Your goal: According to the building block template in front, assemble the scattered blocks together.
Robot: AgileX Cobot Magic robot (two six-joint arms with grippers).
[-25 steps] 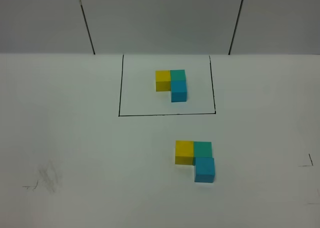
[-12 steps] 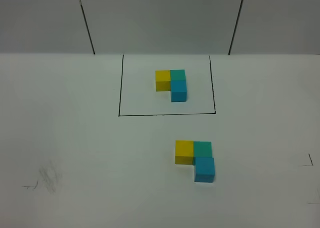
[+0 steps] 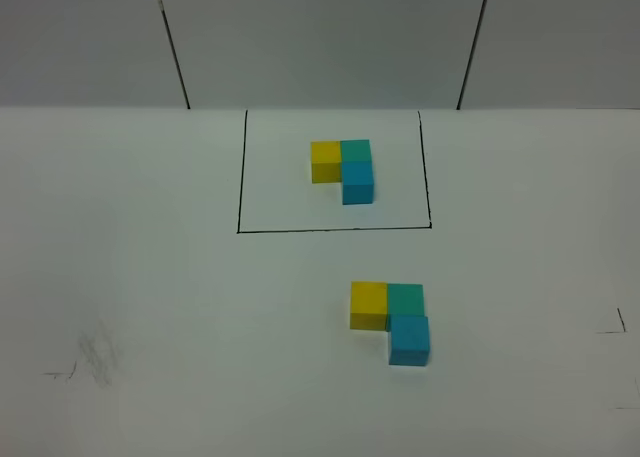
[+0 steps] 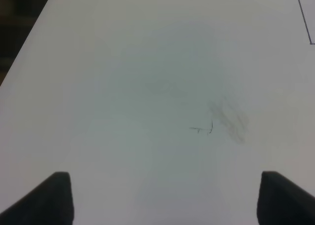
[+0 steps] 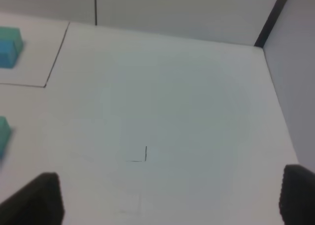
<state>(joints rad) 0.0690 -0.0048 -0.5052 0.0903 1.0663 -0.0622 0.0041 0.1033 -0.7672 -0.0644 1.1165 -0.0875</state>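
White bench (image 3: 180,277), grey panelled wall (image 3: 320,37) behind; left gripper (image 4: 162,198) and right gripper (image 5: 170,198) both spread apart over bare surface; scattered blocks (image 3: 390,319) joined, away from both.

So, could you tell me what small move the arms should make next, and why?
Probably none beyond holding clear. The loose yellow cube, green cube and blue cube already sit joined in an L that matches the framed template. The left gripper and right gripper are both open and empty over bare table, so I would only check the match.
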